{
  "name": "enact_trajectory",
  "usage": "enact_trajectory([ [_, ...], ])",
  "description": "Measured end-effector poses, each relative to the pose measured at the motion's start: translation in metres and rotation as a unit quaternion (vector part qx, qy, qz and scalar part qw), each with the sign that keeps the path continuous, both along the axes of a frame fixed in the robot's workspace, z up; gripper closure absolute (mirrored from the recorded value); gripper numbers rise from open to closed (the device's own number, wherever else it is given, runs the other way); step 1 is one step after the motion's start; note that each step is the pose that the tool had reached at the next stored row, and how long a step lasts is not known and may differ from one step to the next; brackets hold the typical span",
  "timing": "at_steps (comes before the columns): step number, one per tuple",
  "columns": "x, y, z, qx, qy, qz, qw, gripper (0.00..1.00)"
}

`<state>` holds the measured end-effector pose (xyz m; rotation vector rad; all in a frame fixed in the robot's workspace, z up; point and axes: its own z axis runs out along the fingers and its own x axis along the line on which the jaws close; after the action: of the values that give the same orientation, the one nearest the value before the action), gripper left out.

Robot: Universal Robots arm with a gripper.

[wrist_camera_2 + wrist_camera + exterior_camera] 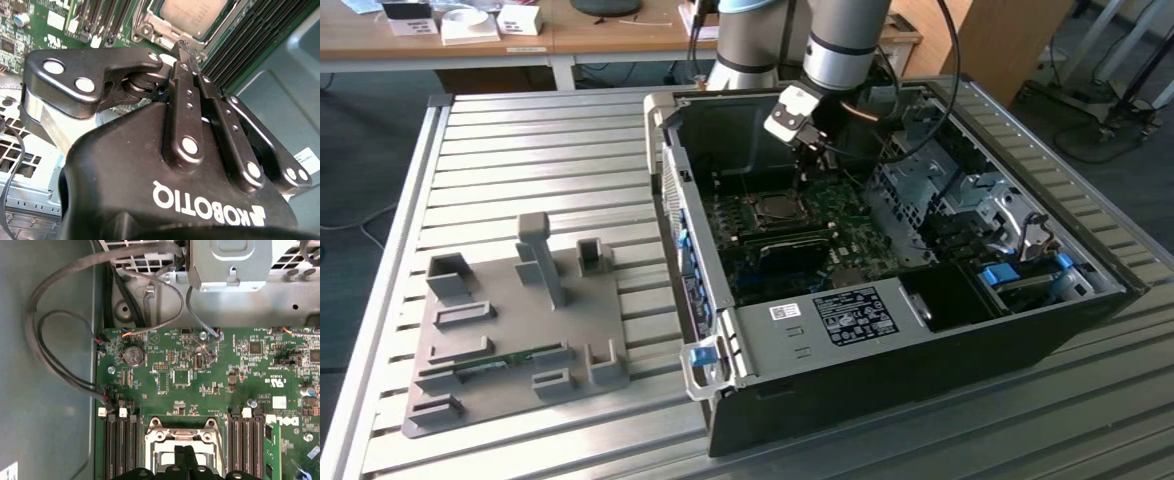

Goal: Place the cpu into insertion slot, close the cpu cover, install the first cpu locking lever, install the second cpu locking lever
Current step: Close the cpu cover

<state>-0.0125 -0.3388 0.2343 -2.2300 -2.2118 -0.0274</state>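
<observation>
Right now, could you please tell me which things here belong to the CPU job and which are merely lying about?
Job in hand:
cpu, seated
cpu cover, framing it
claw, shut, at the cover

Lying about:
grey fixture plate beside the computer case
coin battery
grey cables

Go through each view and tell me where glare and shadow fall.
Exterior view: table evenly lit, case interior shadowed. Second wrist view: soft highlights on the black end effector; cpu looks pale. First wrist view: a small glare spot on the motherboard.
</observation>
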Motion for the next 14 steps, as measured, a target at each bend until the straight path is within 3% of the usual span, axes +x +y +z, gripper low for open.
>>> enact_trajectory([
  [14,-0.018,0.0000,-0.0017,0.0000,0.0000,0.000,1.0000,0.89],
])
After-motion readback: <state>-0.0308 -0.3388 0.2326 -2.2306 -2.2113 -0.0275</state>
